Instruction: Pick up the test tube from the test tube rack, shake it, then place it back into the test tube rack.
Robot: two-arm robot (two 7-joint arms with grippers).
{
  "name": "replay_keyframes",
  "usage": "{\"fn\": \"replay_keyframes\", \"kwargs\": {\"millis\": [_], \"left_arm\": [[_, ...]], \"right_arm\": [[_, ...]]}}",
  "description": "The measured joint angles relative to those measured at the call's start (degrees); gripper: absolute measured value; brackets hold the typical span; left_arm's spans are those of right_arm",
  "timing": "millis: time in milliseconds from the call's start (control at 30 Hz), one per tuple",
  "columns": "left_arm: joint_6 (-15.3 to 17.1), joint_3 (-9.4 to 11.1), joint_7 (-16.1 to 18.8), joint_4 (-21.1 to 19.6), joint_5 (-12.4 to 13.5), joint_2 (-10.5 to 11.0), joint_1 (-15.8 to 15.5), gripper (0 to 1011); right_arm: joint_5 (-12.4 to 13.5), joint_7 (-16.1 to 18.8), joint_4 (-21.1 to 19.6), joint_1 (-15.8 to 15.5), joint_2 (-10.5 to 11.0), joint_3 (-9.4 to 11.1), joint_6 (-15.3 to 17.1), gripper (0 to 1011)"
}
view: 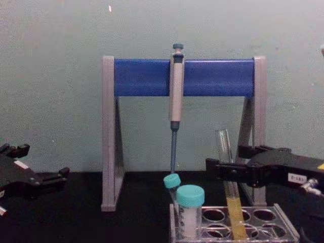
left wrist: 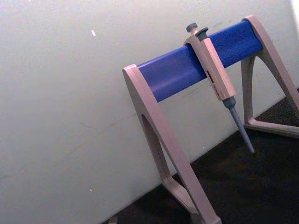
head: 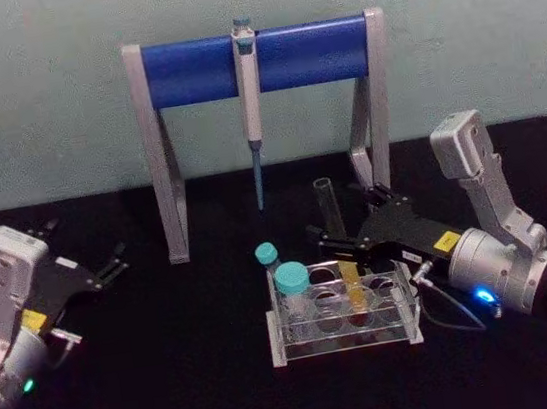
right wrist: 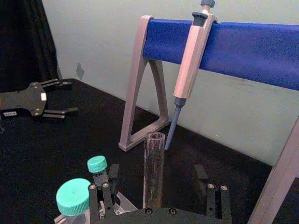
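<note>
- Chest view: my right hand [right wrist: 156, 171] is open, one finger on each side of the test tube [view: 233, 208]. I see no contact, so nothing is gripped yet.
- The tube stands in the rack [head: 344, 344], right of the vials. It leans a bit, has yellow liquid at the bottom & no cap.
- Risk 1: the tube isn't plumb. If I close off-centre, one finger hits first & levers it against the hole edge. The glass could crack or the rack could skid.
- Risk 2: a lift along the wrong line drags the rack up w/ it. The pull should follow the lean.
- Risk 3: open top, so a hard shake throws liquid onto the counter [head: 175, 379]. Small swings, kept near upright.
- Risk 4: w/ too light a grip, the smooth glass slides thru.
- Around: big teal-capped vial [view: 190, 196] & small one [view: 172, 180] at the rack's left end, near the tube. Swing away from them.
- Pipette [view: 176, 91] hangs from the blue-bar stand [view: 144, 77] behind the rack, tip down. The stand's right leg is just behind my hand, so there is little room back there or overhead.
- Left hand [head: 115, 266] is open, parked far left on the counter, well apart. No obstruction.
</note>
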Motion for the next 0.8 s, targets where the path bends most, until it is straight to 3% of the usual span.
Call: {"fn": "replay_keyframes", "kwargs": {"millis": [333, 433, 800], "left_arm": [[0.0, 0.0, 0.0, 0.0, 0.0, 0.0, 0.0, 1001], [0.0, 0.0, 0.0, 0.0, 0.0, 0.0, 0.0, 1001], [0.0, 0.0, 0.0, 0.0, 0.0, 0.0, 0.0, 1001]], "right_arm": [[0.0, 0.0, 0.0, 0.0, 0.0, 0.0, -0.1, 1000], [0.0, 0.0, 0.0, 0.0, 0.0, 0.0, -0.1, 959], [0.0, 0.0, 0.0, 0.0, 0.0, 0.0, -0.1, 645]]}}
